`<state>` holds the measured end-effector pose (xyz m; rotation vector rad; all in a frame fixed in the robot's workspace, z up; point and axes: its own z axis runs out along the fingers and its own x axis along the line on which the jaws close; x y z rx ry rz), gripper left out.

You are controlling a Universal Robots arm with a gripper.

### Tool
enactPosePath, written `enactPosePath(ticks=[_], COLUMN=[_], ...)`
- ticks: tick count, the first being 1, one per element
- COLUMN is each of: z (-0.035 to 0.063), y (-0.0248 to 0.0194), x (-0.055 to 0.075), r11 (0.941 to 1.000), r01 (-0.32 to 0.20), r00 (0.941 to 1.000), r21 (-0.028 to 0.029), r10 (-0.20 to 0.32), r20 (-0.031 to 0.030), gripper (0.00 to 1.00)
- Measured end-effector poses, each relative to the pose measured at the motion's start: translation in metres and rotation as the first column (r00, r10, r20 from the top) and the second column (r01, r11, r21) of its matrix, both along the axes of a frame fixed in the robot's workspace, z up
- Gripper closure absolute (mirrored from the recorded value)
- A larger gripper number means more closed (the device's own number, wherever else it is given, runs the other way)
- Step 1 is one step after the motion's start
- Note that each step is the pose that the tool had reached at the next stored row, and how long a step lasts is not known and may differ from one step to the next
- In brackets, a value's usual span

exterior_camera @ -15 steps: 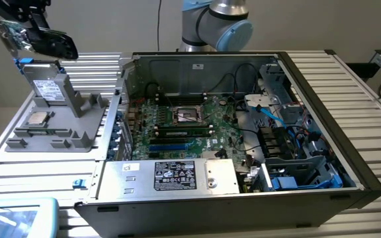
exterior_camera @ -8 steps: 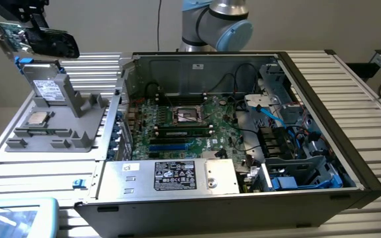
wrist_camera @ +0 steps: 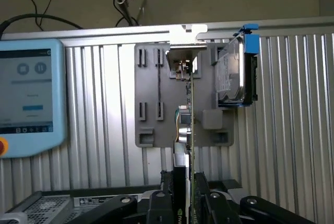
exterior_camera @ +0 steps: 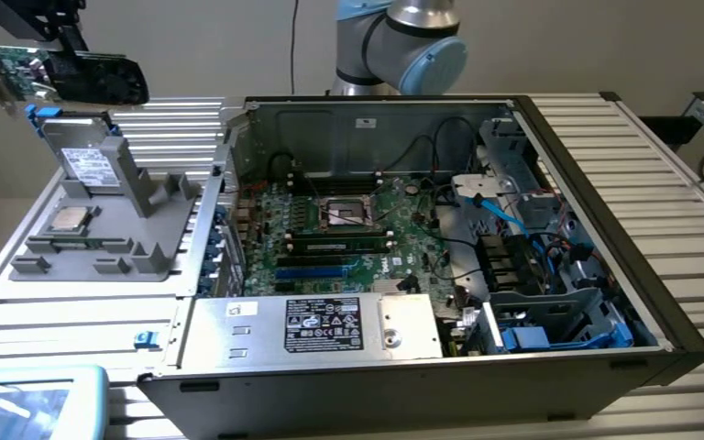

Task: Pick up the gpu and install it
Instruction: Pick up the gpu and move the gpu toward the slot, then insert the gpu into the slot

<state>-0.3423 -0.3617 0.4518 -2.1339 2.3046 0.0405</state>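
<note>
High at the exterior view's left, above the grey parts holder (exterior_camera: 144, 261), the gpu (exterior_camera: 83, 75) hangs in the air. It is a green board with a black cooler on one face. My gripper (exterior_camera: 69, 41) is shut on it from above. The wrist view catches the gpu (wrist_camera: 188, 109) edge-on, rising from between my fingers (wrist_camera: 211, 203), with its silver end bracket (wrist_camera: 182, 33) at the far end. Below it lie the grey holder (wrist_camera: 151, 104) and the ribbed table. The open computer case (exterior_camera: 572, 128) lies at the exterior view's right, its motherboard (exterior_camera: 327, 229) exposed.
A silver drive (exterior_camera: 87, 158) with blue clips stands upright in the holder, also seen as the drive (wrist_camera: 232, 72). A processor chip (exterior_camera: 69, 218) and a thin memory stick (exterior_camera: 77, 245) lie on the holder. A blue-rimmed pendant screen (exterior_camera: 22, 403) sits near the table's front corner.
</note>
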Motion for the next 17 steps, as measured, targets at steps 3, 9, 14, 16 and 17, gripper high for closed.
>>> enactPosePath(ticks=[3, 9, 14, 16, 17], z=[0.0000, 0.0000, 0.0000, 0.0001, 0.0000], y=[0.0000, 0.0000, -0.0002, -0.0016, -0.0031], x=[0.0000, 0.0000, 0.0007, 0.0040, 0.0066], r11=[1.0000, 1.0000, 1.0000, 1.0000, 1.0000], r01=[0.000, 0.000, 0.000, 0.000, 0.000], r00=[1.0000, 1.0000, 1.0000, 1.0000, 1.0000], r21=[0.0000, 0.0000, 0.0000, -0.0001, 0.0000], r10=[0.000, 0.000, 0.000, 0.000, 0.000], r20=[-0.0001, 0.0000, -0.0001, -0.0001, 0.0000], gripper=[0.73, 0.73, 0.73, 0.73, 0.73])
